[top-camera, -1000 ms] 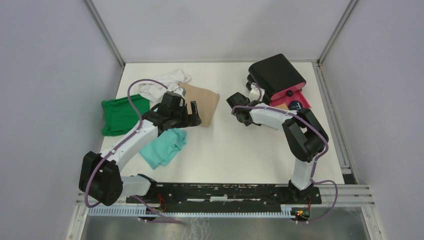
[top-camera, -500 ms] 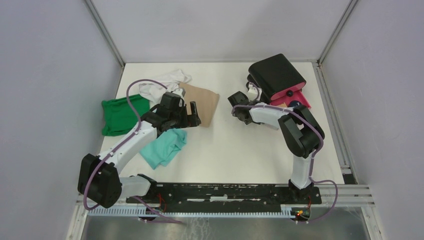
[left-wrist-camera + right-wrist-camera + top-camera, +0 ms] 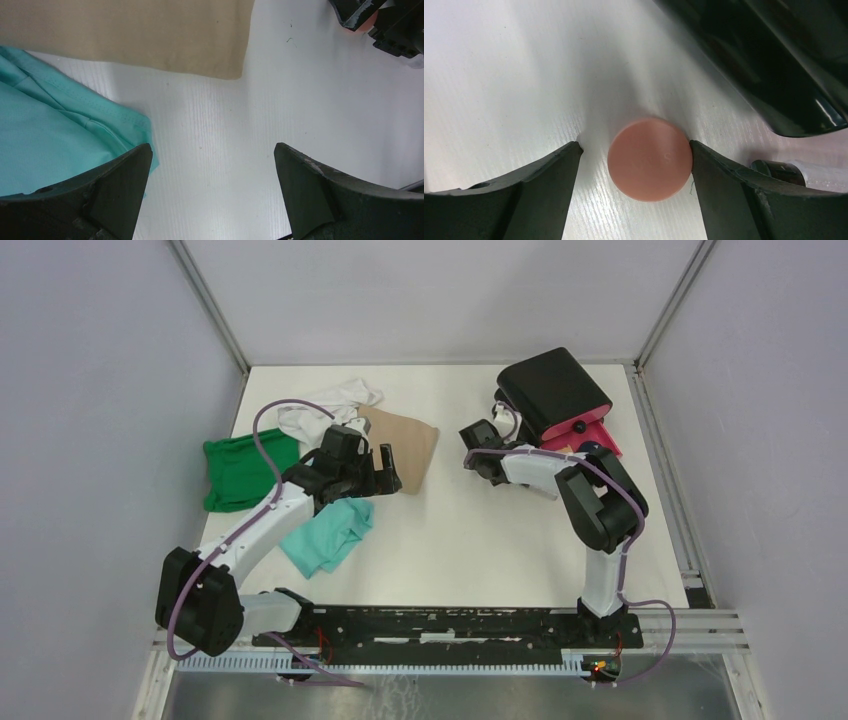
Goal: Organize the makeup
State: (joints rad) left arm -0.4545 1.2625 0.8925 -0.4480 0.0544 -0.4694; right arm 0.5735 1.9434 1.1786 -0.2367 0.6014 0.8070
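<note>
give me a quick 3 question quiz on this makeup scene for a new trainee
1. True or false: the salmon-pink puff lies on the table between the open fingers of the right gripper.
2. Between the fingertips of the left gripper, its wrist view shows: A bare table, B green cloth, C a jar.
3. What colour is the cap of the vial beside the puff?
Key: 1 true; 2 A; 3 black.

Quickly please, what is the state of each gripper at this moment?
Left gripper: open, holding nothing.
Right gripper: open, its jaws on either side of the salmon-pink puff, not yet gripping it.
</note>
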